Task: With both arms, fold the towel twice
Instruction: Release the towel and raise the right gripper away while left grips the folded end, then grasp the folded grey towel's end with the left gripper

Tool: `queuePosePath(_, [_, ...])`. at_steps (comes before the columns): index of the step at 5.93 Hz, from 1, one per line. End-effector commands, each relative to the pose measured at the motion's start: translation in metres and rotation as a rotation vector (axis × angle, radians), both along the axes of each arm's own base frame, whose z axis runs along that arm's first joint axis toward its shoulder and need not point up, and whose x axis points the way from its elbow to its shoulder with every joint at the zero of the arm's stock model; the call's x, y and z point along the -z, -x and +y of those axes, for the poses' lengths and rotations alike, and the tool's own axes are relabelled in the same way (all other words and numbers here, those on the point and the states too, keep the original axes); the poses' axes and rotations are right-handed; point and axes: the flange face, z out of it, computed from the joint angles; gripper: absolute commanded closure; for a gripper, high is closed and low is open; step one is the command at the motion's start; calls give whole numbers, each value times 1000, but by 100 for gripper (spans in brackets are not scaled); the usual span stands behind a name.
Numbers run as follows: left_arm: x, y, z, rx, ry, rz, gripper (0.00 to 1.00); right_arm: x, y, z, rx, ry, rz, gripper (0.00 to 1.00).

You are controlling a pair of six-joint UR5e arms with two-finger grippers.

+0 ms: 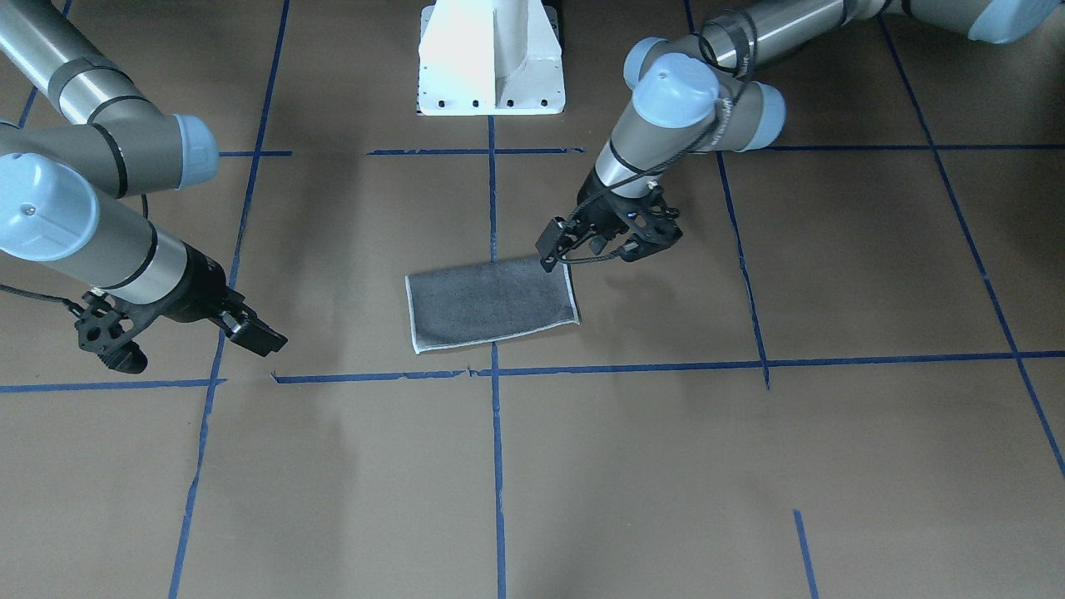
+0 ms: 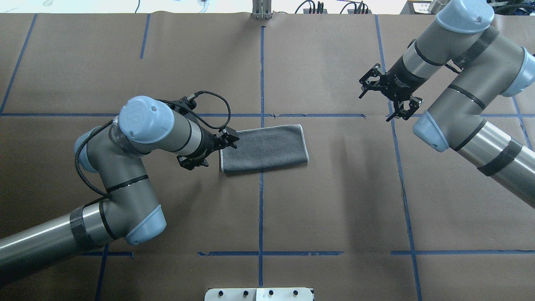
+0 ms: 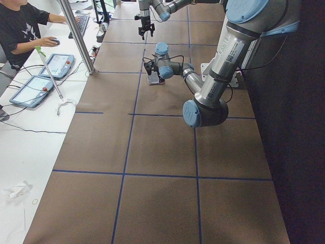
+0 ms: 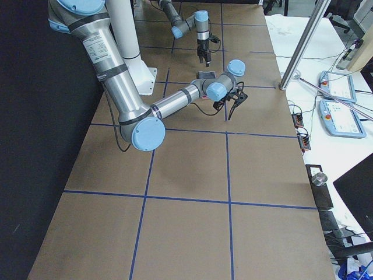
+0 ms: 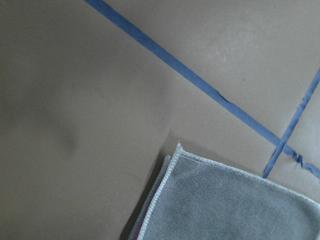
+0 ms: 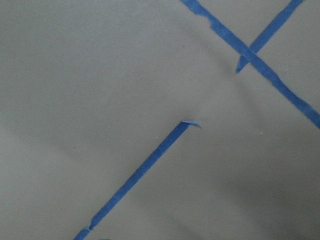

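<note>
While the towel [image 2: 264, 148] lies grey side up mid-way across the worktop [image 2: 334, 200], long axis along the far edge, my left tool [image 2: 209, 151], spread and empty, hangs at its left short end; my right tool [image 2: 376, 104], also spread, sits well apart toward the right edge.

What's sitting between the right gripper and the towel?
Nothing. Between the right gripper and the towel, the overhead view shows only bare brown table crossed by blue tape.
</note>
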Motion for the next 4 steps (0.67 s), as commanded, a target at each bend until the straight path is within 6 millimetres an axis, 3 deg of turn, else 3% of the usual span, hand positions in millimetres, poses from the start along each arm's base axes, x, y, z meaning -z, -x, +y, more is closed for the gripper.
queuePosePath(1, [-13,-26,19,-8,-9,-56,0,-23,-11,4,34,-69,32,0])
queuePosePath(2, [-19,-35,24,-23,3,-75,0,-26,-12,5,35,-67,34,0])
queuePosePath(3, [-7,-38,23,-25,3,-74,1,-26,-12,5,35,-67,34,0])
queuePosePath(4, [-3,-38,22,-24,-1,-70,10,-25,-12,5,34,-67,34,0])
